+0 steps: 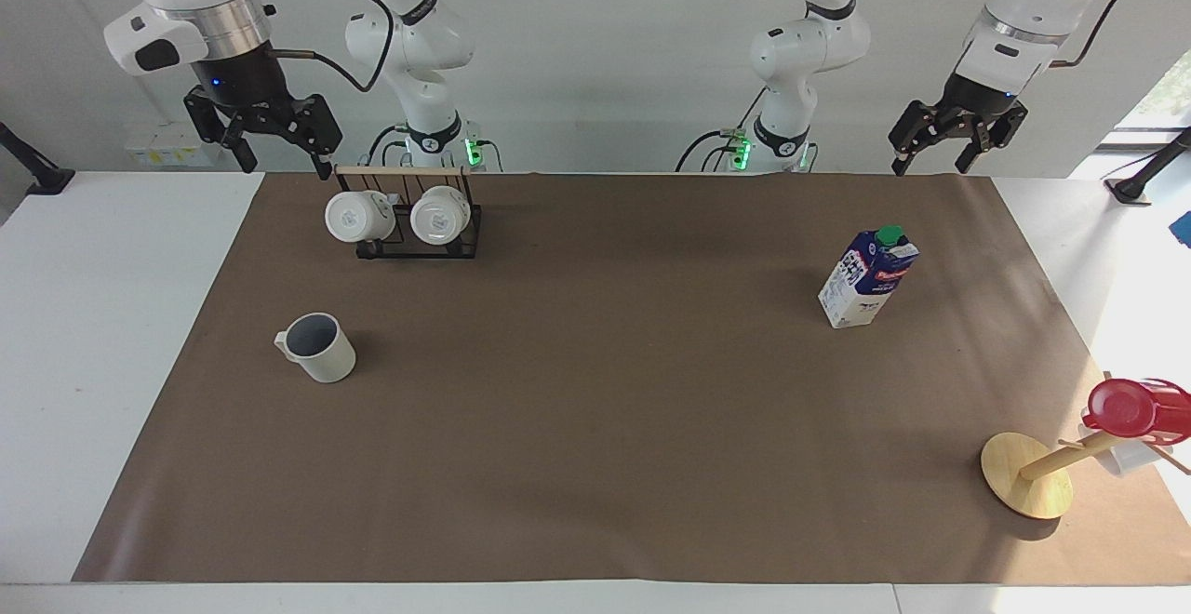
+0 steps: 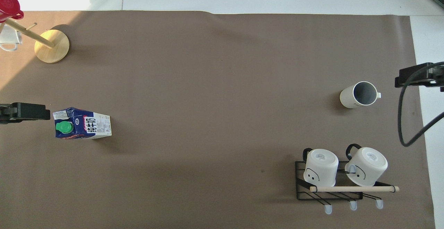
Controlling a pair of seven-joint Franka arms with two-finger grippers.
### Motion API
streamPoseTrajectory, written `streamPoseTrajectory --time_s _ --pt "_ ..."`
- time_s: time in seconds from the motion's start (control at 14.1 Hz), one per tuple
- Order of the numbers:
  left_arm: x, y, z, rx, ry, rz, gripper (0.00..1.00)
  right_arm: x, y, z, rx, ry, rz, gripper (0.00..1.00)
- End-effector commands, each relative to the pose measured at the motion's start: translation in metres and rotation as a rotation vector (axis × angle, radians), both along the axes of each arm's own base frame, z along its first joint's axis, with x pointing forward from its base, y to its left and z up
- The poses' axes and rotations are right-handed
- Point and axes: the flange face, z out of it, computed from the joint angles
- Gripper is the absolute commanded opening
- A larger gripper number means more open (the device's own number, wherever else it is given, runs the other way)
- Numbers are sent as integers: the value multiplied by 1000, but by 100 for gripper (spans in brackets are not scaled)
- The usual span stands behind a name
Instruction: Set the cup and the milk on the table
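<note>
Arm shells: glossy white, rounded segments, black joint rings.
Wrists: silver metal collars.
Right gripper (image 1: 276, 141): black, small blue light above.
Left gripper (image 1: 940, 151): black.
Cables: black, looping.
Bases: green lights.

A black wire rack (image 1: 417, 240) (image 2: 329, 187) with a wooden bar holds two white mugs (image 1: 359, 216) (image 2: 321, 166) side by side. A wooden stand (image 1: 1026, 488) (image 2: 52, 45) with a round base carries a red cup (image 1: 1121, 407) (image 2: 7, 4) and a white mug (image 2: 7, 39).
</note>
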Motion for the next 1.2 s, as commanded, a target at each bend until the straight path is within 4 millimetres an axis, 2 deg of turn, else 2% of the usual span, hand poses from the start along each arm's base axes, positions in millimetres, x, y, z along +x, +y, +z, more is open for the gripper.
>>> streamPoseTrajectory --time_s 0.0,0.35,0.71,0.85,0.99,1.13 --pt "-2 4 5 9 6 4 100 3 1 -3 -4 -17 14 100" --pt "-4 3 5 10 18 5 100 11 -1 -10 -5 -26 10 100" --pt "-4 -1 5 10 20 -6 100 19 -3 -43 -5 -26 11 100" --pt "-4 3 5 10 18 4 100 25 -8 -67 -6 -35 14 100" --pt "-4 3 5 10 18 4 100 29 -14 -109 -6 -25 8 100" --pt "-4 2 5 10 18 1 100 29 -28 -151 -6 -30 -12 100"
